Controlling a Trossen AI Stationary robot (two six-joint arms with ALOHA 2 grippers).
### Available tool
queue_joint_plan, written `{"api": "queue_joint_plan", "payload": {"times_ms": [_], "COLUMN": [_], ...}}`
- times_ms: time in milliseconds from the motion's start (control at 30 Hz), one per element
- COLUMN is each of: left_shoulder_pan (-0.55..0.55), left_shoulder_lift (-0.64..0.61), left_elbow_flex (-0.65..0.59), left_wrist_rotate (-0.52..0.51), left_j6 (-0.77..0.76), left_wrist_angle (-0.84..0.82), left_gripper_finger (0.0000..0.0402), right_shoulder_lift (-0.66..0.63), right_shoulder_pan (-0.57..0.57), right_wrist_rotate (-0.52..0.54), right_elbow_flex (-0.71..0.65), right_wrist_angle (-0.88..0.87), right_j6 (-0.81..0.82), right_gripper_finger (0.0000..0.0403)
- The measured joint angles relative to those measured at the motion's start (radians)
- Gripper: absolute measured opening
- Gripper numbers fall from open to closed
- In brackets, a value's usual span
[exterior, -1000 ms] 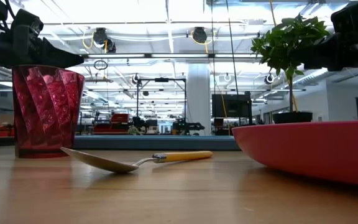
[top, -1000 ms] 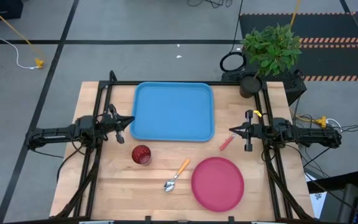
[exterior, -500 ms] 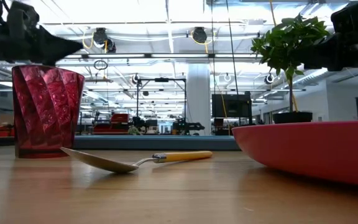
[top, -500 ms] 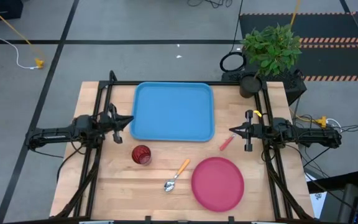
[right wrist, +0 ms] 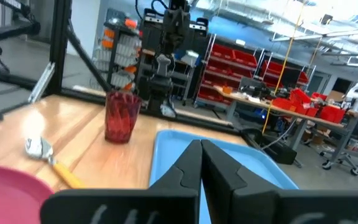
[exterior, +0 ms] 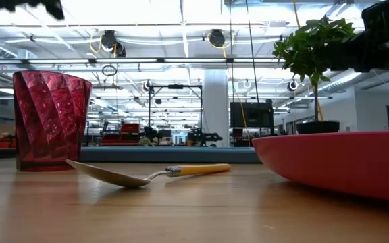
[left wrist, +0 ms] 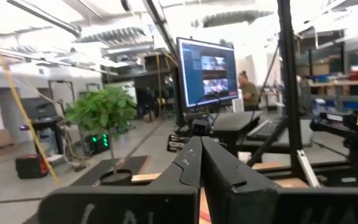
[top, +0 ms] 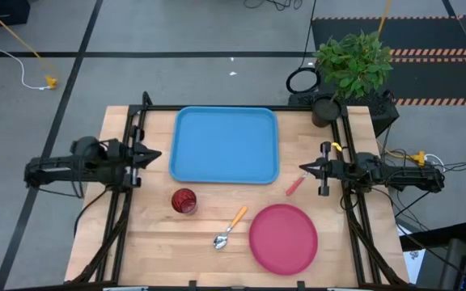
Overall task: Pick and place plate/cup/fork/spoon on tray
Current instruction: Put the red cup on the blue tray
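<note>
Wooden table (top: 152, 234), tray (top: 224, 145), potted plant (top: 353, 61)

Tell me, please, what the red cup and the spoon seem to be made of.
The dark red faceted cup looks like translucent plastic: light passes through its walls, and the facets shine glossy. The spoon has a silvery, reflective bowl, probably metal, and a smooth orange-yellow handle, likely plastic. Both rest on the pale wooden table, whose grain lines show.

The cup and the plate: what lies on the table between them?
The spoon lies between the cup and plate, seen in the high view.
</note>
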Motion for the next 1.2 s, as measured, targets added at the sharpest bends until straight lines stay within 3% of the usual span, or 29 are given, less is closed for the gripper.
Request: {"api": "queue_joint_plan", "payload": {"times_ms": [133, 333, 633, 933, 1200], "left_shoulder_pan": [-0.026, -0.074, -0.174, -0.269, -0.348], "left_shoulder_lift": [0.144, 0.345, 0.554, 0.685, 0.769], "left_elbow_flex": [0.181, 0.420, 0.543, 0.548, 0.548], "left_wrist_rotate": [0.000, -0.006, -0.024, -0.031, -0.141], "left_j6": [-0.012, -0.042, -0.051, -0.083, -0.109], "left_wrist_angle": [-0.111, -0.294, -0.344, -0.342, -0.378], "left_gripper_finger": [0.0006, 0.0003, 0.0010, 0.0015, 0.0011], "right_shoulder_lift": [0.000, 0.000, 0.055, 0.356, 0.710], "right_shoulder_pan": [0.000, 0.000, 0.001, 0.001, 0.002], "right_wrist_rotate": [0.000, 0.000, -0.058, -0.060, -0.058], "right_elbow_flex": [0.000, 0.017, 0.227, 0.581, 0.891], "right_wrist_angle": [0.040, 0.169, 0.165, -0.065, -0.345], "right_j6": [0.055, 0.348, 0.452, 0.432, 0.422], "right_gripper_finger": [0.0000, 0.0000, 0.0000, 0.0000, 0.0000]}}
